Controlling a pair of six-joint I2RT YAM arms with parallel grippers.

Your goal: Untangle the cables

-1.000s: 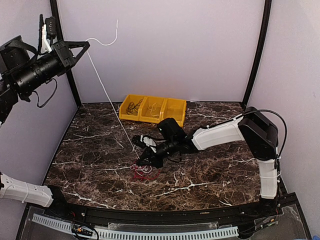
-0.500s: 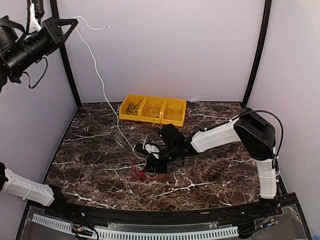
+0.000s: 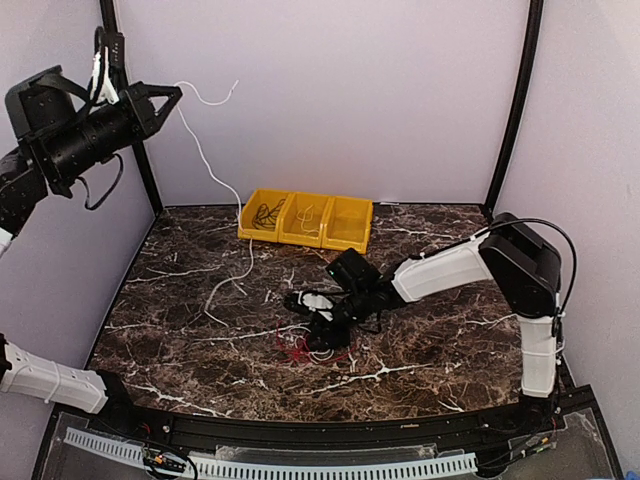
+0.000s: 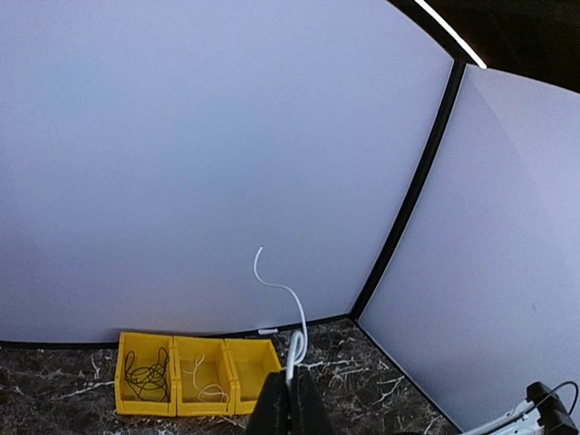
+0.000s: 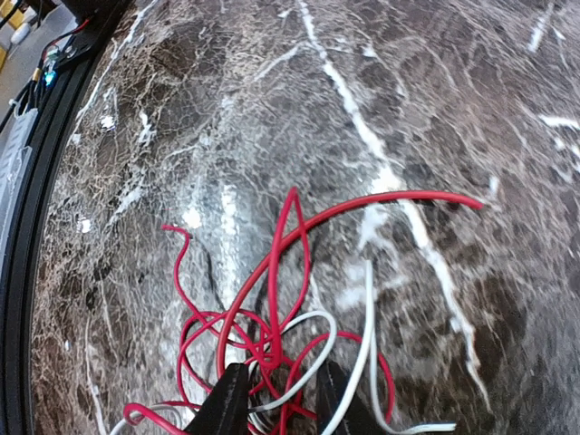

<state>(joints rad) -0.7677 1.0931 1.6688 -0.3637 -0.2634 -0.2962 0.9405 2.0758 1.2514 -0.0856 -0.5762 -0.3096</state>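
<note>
Dark marble bench (image 3: 450,350), as I view it remotely: red and white cables (image 5: 272,335) lie tangled at centre, between the slightly parted jaws of the right gripper (image 5: 284,373). High up, the left gripper (image 3: 170,92) has its jaws clamped on one white cable (image 4: 294,349) trailing down to the bench.

light: bright, even, diffuse from above | glare: white sheen patches on glossy marble table (image 5: 204,213); lit strip (image 4: 449,32) top right of left wrist view | shadows: faint, soft | focus: top external sharp; right wrist view soft at near edge | distortion: corner post (image 4: 412,199) bows, left wrist view
</note>
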